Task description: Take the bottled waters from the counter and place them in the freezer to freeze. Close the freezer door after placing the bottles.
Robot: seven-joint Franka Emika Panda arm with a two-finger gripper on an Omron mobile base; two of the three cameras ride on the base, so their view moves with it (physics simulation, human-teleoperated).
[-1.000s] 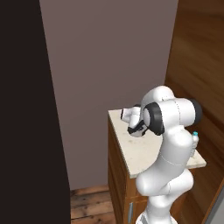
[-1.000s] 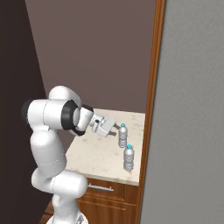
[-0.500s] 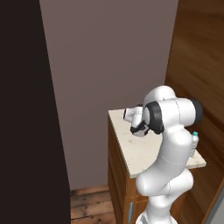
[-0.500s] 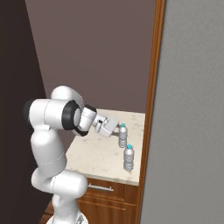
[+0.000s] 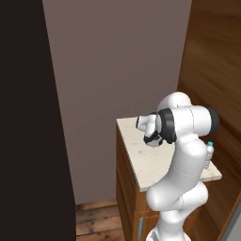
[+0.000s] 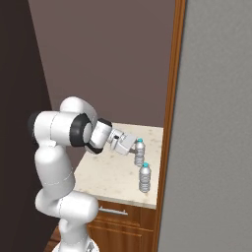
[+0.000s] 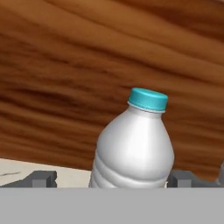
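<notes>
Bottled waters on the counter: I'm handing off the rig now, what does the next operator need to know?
Gripper: open, level with the far bottle, which sits between its fingertips in the hand view; not gripped yet.
Near bottle: upright on the counter, closer to the front edge, untouched.
Done: nothing is in the freezer yet.
Left: close on the far bottle, carry it to the freezer, fetch the second, shut the freezer door.

Counter (image 6: pixel 110 174): beige speckled slab over brown cabinets, metal handle on front. On top: 2 clear bottles w/ teal caps, both upright, near right edge by wood panel. Rear bottle (image 6: pixel 140 152) stands just behind front bottle (image 6: pixel 144 178); not touching.
</notes>
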